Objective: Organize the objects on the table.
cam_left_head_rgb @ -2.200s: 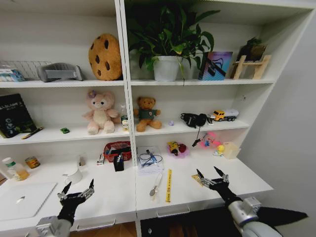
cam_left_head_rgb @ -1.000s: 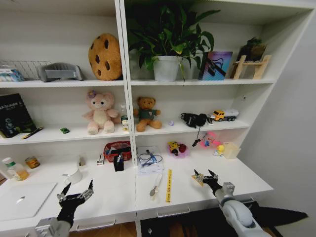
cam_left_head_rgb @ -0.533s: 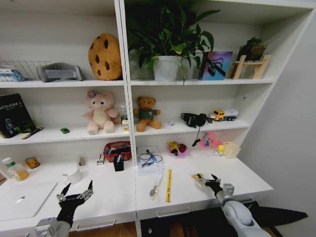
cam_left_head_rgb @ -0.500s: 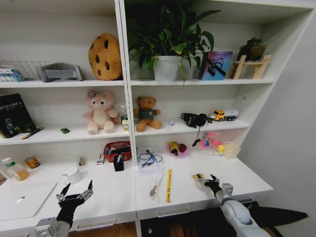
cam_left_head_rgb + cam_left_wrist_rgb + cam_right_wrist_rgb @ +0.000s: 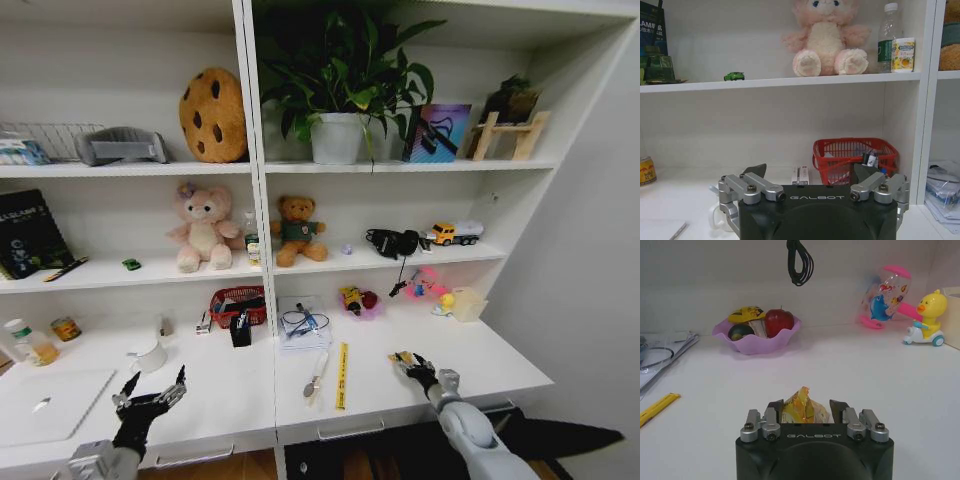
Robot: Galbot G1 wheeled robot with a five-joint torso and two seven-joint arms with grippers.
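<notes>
The right end effector rests low on the white table, fingers spread around a yellow crinkled packet. The left end effector hovers, fingers apart.

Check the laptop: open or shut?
Shut. The laptop lies flat on the table, lid down, its logo facing up.

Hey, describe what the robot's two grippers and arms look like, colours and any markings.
Both the left gripper and the right gripper have black housings lettered GALBOT, silver screwed finger linkages and dark fingertips. The right arm has a rounded grey shell.
</notes>
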